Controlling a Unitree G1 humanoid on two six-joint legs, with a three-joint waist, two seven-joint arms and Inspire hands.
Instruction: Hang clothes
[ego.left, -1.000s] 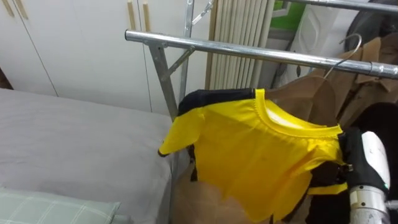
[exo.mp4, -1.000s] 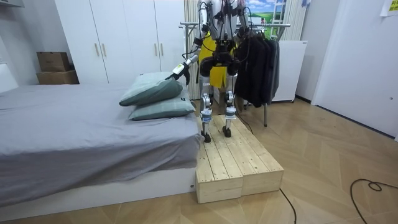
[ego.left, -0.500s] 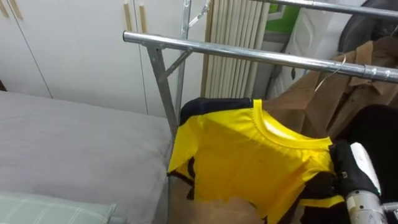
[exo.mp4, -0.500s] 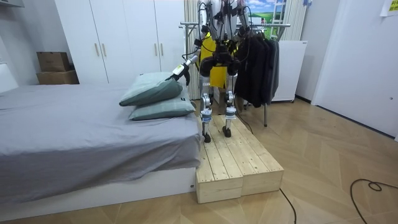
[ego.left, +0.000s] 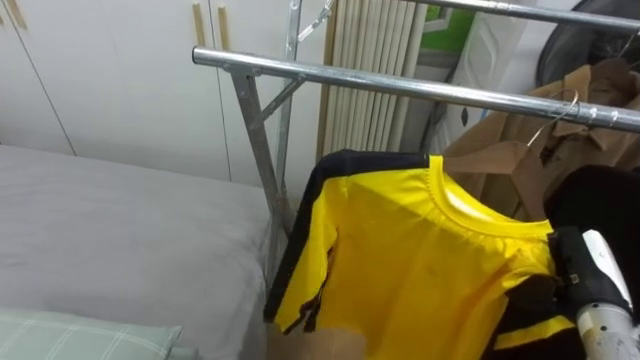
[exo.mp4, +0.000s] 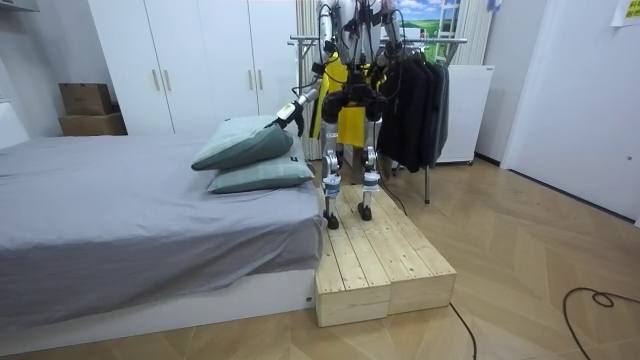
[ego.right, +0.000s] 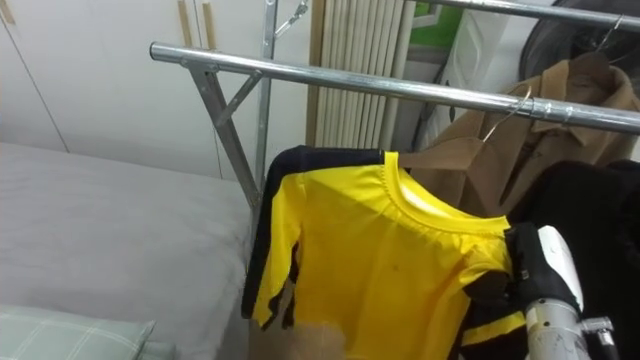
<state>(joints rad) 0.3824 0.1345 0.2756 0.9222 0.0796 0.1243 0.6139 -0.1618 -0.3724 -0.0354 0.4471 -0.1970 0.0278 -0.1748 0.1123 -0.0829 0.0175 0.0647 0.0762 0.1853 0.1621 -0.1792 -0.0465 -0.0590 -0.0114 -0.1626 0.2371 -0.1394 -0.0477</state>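
The yellow T-shirt (ego.left: 420, 260) is hovering just below the clothes rack's near rail (ego.left: 400, 86), left of a brown coat (ego.left: 530, 150). The right hand (ego.left: 570, 262) is meeting its right shoulder, fingers shut, holding the cloth. The left hand (exo.mp4: 285, 121) is reaching over the pillows (exo.mp4: 245, 148), fingers unreadable.

Grey bed (exo.mp4: 120, 200) at the room view's left, two green pillows (exo.mp4: 250, 160) stacked at its head end. White wardrobe (exo.mp4: 190, 60) behind; cardboard boxes (exo.mp4: 88, 108) beside it. Pale wooden platform (exo.mp4: 375, 255) on the floor, touching the bed's side.
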